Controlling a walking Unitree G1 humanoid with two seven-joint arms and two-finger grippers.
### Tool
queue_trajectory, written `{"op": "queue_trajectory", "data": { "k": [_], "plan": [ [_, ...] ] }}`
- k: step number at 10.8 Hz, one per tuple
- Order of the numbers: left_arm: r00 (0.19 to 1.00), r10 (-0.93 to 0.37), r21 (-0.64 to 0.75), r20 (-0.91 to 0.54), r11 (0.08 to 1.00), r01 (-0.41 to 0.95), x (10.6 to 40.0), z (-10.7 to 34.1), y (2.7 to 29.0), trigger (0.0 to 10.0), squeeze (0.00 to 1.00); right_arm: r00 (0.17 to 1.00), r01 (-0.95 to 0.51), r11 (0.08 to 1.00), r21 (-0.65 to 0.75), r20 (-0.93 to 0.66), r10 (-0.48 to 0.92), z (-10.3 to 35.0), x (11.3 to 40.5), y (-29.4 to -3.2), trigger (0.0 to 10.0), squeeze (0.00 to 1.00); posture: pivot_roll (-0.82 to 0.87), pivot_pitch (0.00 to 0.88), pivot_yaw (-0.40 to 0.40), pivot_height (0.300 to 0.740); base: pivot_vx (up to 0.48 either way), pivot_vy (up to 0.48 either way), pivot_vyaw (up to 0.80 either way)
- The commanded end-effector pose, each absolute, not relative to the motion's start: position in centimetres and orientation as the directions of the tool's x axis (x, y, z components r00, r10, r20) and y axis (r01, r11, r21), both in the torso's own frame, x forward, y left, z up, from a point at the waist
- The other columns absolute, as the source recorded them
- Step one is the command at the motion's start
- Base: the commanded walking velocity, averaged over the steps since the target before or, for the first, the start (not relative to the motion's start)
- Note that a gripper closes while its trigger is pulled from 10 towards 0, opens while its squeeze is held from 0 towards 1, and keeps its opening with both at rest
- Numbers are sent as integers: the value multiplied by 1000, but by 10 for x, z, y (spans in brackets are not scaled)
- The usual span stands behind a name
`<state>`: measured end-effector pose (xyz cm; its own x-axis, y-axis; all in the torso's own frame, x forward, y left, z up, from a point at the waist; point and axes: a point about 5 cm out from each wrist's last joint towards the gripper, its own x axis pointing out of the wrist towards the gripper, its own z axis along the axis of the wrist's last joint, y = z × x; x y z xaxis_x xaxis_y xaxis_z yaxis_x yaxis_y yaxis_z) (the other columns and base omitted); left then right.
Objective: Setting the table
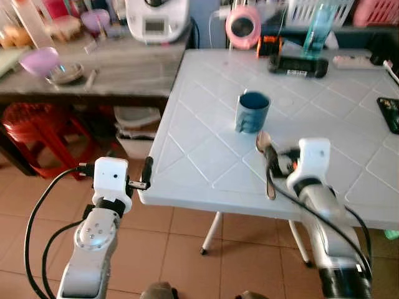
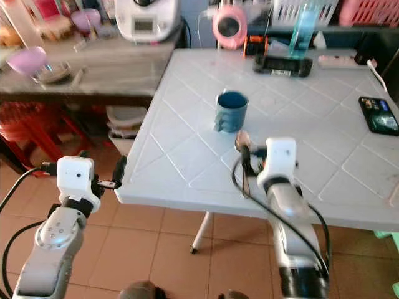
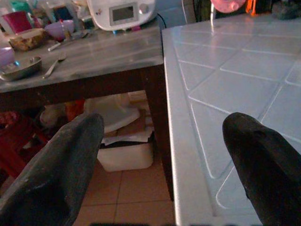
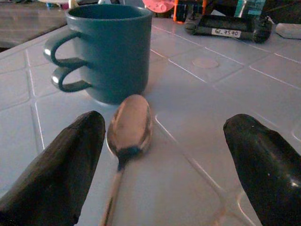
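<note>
Right jaws (image 4: 160,165) stand wide apart over the white diamond-patterned plastic bench (image 1: 206,159), a long metal spoon (image 4: 128,129) lying just inside one finger with its bowl pointing at the dark teal ceramic mug (image 4: 109,49) directly ahead. Closing off-centre could skid the spoon into the mug or off the near edge. Left jaws (image 3: 164,165), also apart and empty, straddle the bench's corner, where a swing could knock it. The right wrist view reveals the mug's double-loop handle; the head views add a black phone (image 2: 378,115) well beyond the jaws
</note>
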<state>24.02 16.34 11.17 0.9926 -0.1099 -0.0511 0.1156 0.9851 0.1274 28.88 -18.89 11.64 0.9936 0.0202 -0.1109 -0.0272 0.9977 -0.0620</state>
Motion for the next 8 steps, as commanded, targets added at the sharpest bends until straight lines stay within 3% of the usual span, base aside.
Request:
{"op": "queue_trajectory", "data": {
  "k": [1, 8],
  "plan": [
    [993, -109, 146, -44, 983, 115, 239, 116, 166, 10000, 0, 991, -44, 998, -55, -130, 36, 115, 291, -187, 10000, 0, 73, 0, 63, 740, 0, 0, 0],
    [988, -132, 151, -75, 978, 142, 237, 117, 164, 10000, 0, 945, -126, 991, -34, -308, 110, 96, 304, -177, 10000, 0, 84, 23, 75, 740, 0, 0, 0]
  ]
}}
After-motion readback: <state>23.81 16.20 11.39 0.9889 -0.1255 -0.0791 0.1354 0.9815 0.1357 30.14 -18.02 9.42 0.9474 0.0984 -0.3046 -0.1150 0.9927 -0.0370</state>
